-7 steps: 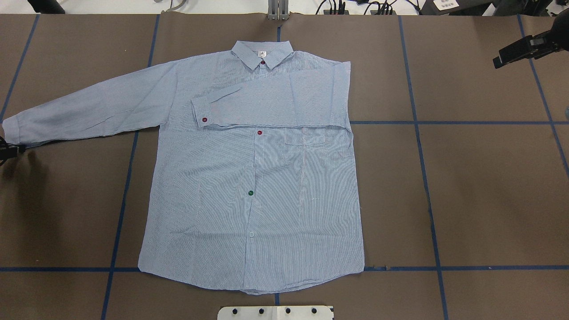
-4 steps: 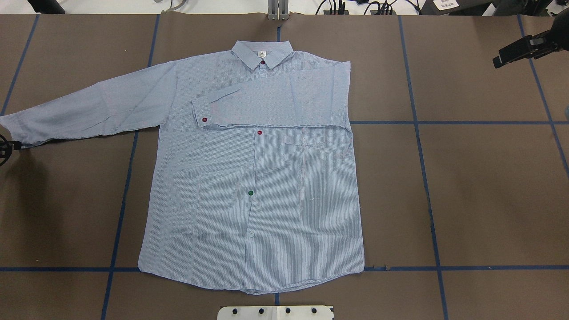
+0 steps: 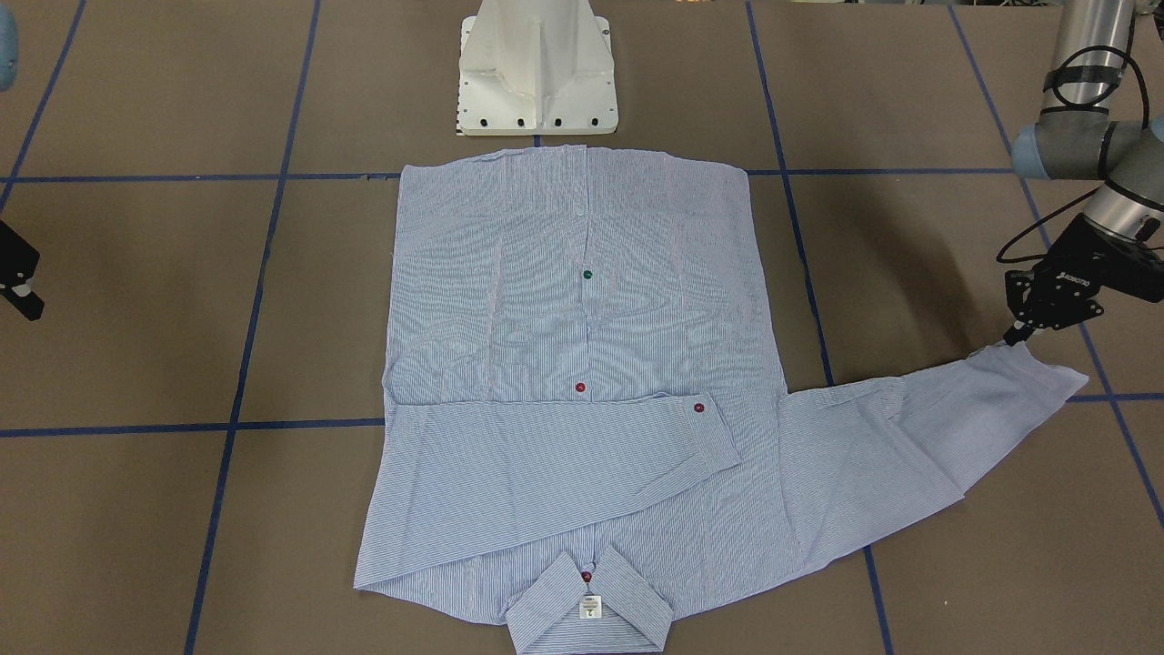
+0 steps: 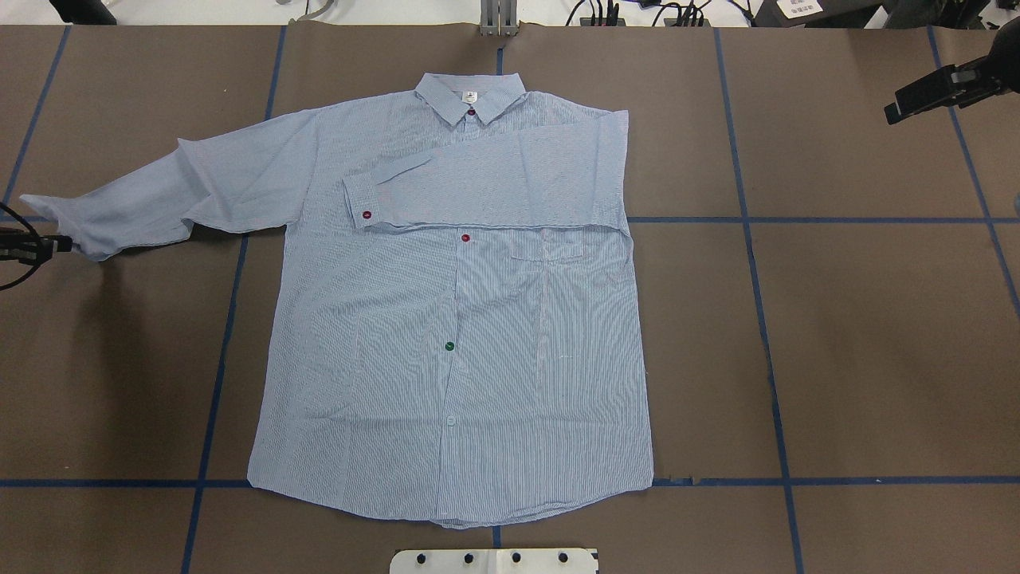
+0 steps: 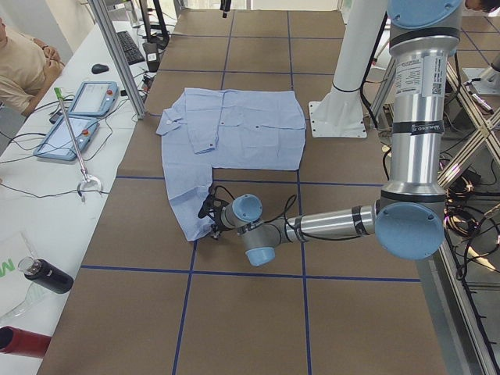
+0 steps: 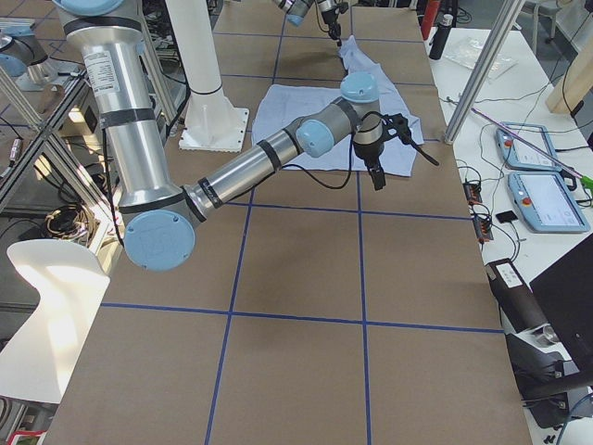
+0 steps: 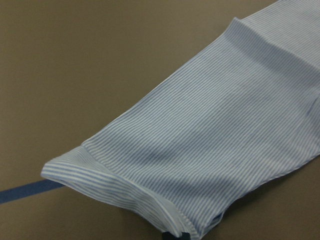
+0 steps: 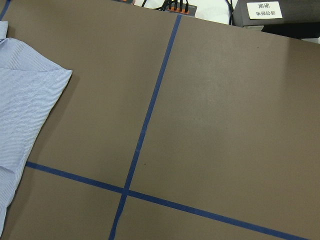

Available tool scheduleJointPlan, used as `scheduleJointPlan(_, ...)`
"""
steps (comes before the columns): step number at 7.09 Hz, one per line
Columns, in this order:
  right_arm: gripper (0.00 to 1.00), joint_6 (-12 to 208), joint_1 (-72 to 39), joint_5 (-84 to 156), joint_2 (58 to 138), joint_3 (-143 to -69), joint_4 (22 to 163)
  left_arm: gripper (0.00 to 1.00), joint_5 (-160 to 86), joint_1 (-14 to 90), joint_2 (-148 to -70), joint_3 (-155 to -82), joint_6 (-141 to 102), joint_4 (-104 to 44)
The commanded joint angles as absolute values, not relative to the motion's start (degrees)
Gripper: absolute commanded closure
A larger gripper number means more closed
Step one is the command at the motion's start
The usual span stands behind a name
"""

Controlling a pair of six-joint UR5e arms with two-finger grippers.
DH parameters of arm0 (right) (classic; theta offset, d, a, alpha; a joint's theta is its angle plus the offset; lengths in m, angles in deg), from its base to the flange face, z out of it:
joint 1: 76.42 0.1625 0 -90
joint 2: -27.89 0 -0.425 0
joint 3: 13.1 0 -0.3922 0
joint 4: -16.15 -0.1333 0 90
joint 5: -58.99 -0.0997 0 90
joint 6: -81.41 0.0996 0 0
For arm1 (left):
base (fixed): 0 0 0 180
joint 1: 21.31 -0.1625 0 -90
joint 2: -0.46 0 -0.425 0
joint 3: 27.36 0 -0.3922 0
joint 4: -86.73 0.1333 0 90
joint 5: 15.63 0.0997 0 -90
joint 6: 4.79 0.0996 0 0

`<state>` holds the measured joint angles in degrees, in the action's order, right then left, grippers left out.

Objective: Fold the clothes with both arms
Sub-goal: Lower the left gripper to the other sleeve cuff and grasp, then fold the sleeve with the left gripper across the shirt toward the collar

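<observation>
Front-facing: the shirt [image 3: 582, 318] lies flat on the table [image 3: 909, 273], one sleeve folded across its chest; the left gripper [image 3: 1014, 338] is clamped on the outstretched sleeve's cuff [image 3: 1037, 373]. Overhead: the right gripper [image 4: 894, 112] hangs well apart from the shirt, holding nothing. Right side view: its jaws stand apart. Left wrist: the cuff hangs raised above the table

On the black open-frame left claw [image 3: 1011, 338], the tips are mostly hidden by the cuff [image 3: 1046, 377] of the light blue striped cloth shirt [image 3: 582, 318]; print on its white collar label [image 3: 591, 608] is too small to read.
</observation>
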<state>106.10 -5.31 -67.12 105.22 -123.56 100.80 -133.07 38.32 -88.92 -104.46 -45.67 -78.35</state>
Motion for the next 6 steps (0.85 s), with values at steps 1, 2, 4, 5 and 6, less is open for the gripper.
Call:
scheduleJointPlan(1, 0.00, 106.19, -5.31, -67.13, 105.41, -123.58, 100.79, 1.00, -132.96, 38.45, -92.86, -116.25, -46.62, -63.88)
scheduleJointPlan(2, 0.00, 106.28, -5.31, -67.22, 105.41, -123.58, 100.79, 1.00, -132.87, 38.28, -96.53, -120.75, -49.84, -57.04)
scheduleJointPlan(4, 0.00, 106.28, -5.40, -67.22, 105.59, -123.49, 100.79, 1.00, -132.70, 31.21, -109.60, -120.89, -57.64, -49.26)
scheduleJointPlan(5, 0.00, 106.28, -5.40, -67.22, 105.59, -123.49, 100.79, 1.00, -131.83, 27.42, -117.58, -119.83, -62.40, -44.80)
scheduleJointPlan(6, 0.00, 106.28, -5.40, -67.31, 105.59, -123.49, 100.79, 1.00, -128.86, 25.64, -123.14, -119.04, -66.71, -42.93)
